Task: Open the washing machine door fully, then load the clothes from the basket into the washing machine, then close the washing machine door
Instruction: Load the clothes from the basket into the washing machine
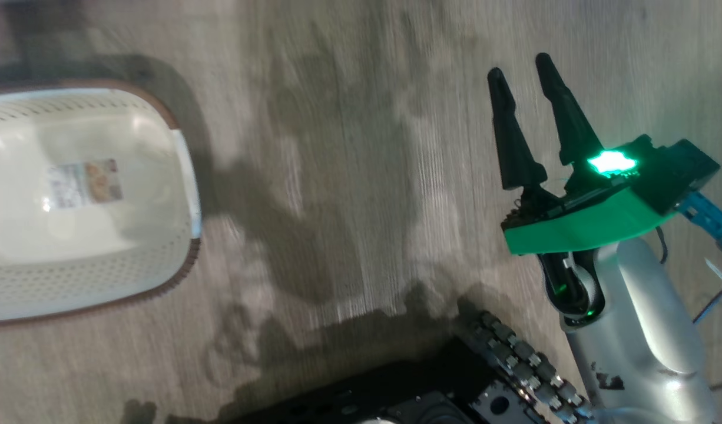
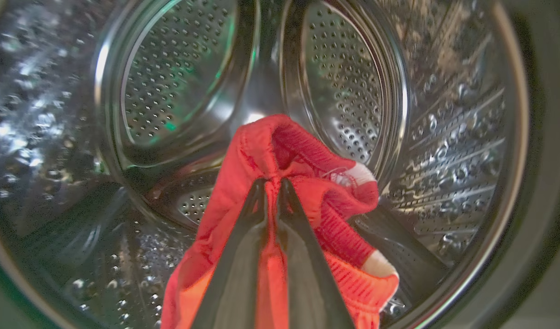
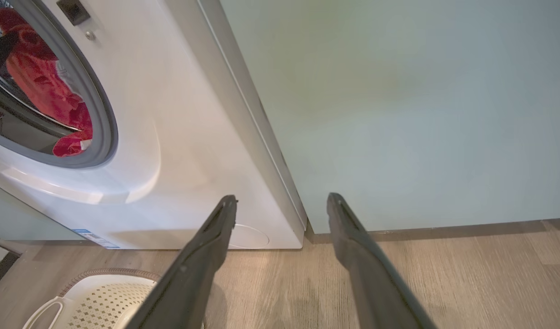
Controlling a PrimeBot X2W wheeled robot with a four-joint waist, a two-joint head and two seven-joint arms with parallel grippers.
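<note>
Clothes (image 2: pixel 271 151) of bright red knit fabric with small white patches are bunched inside the perforated steel drum (image 2: pixel 344 91) of the big white front-loading washing machine (image 3: pixel 184 137). The left gripper (image 2: pixel 272 182) reaches into the drum, its two long dark fingers nearly together and pinching a fold of the red fabric. The rest of the garment hangs below the fingertips towards the drum's lower wall. In the right wrist view the same red clothes (image 3: pixel 38 82) show through the open round mouth. Their lowest fold lies just inside the grey gasket (image 3: pixel 107 132); whether it touches the gasket I cannot tell.

Low on the machine's front are a small blue label (image 3: pixel 95 237) and a round white flap (image 3: pixel 248 236). A pale teal cabinet (image 3: pixel 398 114) stands flush against the machine's side.

On the grey-brown wooden floor (image 1: pixel 349 176) in front of the machine sits the cream-white perforated plastic basket (image 1: pixel 102 277) with a brown rim. A rectangular sticker (image 1: pixel 85 184) lies on its bare bottom.

The right gripper (image 1: pixel 519 66) hangs over the floor well apart from the basket, fingers spread wide and holding nothing.
</note>
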